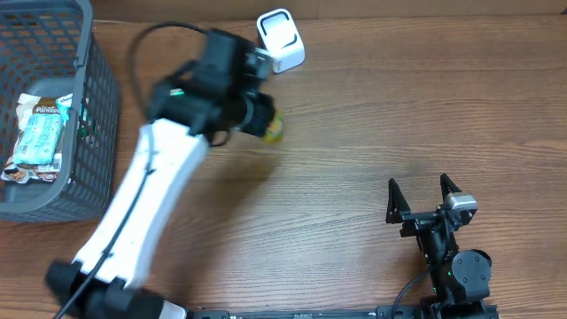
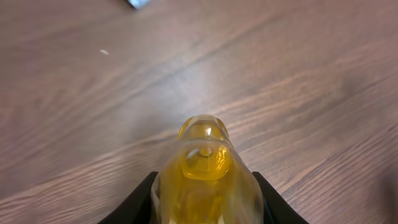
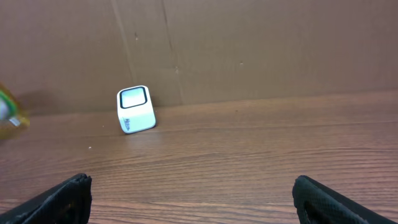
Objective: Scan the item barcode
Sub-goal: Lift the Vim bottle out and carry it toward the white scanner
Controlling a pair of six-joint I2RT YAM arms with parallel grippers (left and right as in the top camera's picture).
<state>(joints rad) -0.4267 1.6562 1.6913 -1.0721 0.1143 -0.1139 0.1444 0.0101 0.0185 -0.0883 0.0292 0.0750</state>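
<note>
Yellow bottle (image 1: 274, 127): it is hanging above the wooden table (image 1: 399, 106), clamped in the left arm's fingers, just in front of and below the scanner in the overhead view, near it but not touching. From the left wrist view its clear, amber-filled body (image 2: 205, 168) is pointing away from the camera, rounded end first.
left gripper (image 1: 262, 118): it is closing partway around the bottle, one dark finger (image 2: 134, 205) pressing on each side of it.
scanner (image 1: 281, 40): the small white cube with a dark-framed window is sitting at the far edge of the table, tilted, close to the brown cardboard wall (image 3: 249, 50); the right wrist view is showing it too (image 3: 135, 109).
right gripper (image 1: 423, 197): it is resting at the near right of the table, well apart from the bottle, jaws spread wide and gripping nothing; its two black fingers (image 3: 62, 199) are framing bare wood.
basket (image 1: 93, 106): the grey mesh bin is standing at the left edge, and a pale blue-and-white packet (image 1: 40, 133) is lying inside it.
</note>
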